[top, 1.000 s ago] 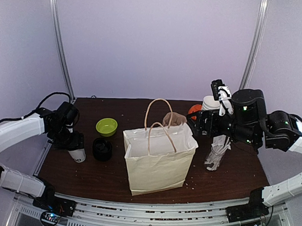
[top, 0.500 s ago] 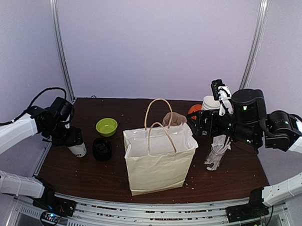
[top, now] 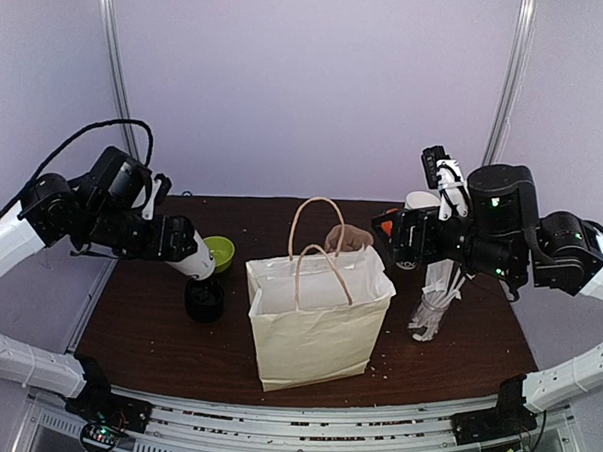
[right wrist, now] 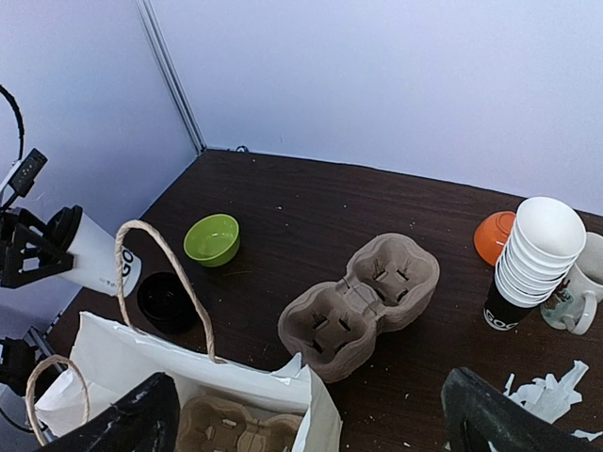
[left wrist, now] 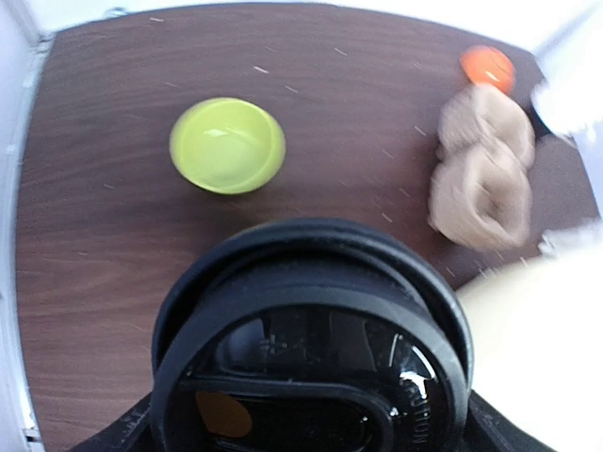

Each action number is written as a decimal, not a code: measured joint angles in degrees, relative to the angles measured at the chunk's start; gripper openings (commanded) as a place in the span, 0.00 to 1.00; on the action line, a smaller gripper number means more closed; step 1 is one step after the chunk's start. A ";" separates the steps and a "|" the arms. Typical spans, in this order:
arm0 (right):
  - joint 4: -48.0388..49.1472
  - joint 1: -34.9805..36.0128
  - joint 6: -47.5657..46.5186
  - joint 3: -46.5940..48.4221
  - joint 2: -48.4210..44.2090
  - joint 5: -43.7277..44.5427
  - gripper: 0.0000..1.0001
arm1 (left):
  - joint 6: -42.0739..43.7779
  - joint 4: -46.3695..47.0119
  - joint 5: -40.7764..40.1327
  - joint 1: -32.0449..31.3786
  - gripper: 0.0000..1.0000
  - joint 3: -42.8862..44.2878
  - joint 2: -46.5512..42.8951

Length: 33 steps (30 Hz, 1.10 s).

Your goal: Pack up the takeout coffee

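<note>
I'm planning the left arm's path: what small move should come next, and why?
Probably carry the takeout coffee rightward toward the open mouth of the paper bag, righting it. The left gripper holds it tilted in the air, short of the bag, not over it.

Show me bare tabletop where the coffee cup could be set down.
Widest free patch: front-left table, bordered by the black lids and paper bag. Another lies front-right, between bag and near edge. The back-right corner is crowded: carrier, cup stack, mug.
</note>
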 measured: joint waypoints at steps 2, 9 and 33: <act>-0.02 0.00 -0.15 0.22 0.02 0.00 1.00 | -2.25 -1.03 -0.52 -5.22 0.58 0.57 0.35; -0.02 -0.02 -0.17 0.31 0.20 -0.11 1.00 | -11.45 -5.42 -3.37 -20.94 0.59 0.28 1.55; -0.04 -0.02 2.95 -1.38 0.79 -3.61 1.00 | -15.32 6.32 -4.61 -28.33 0.70 -20.85 6.05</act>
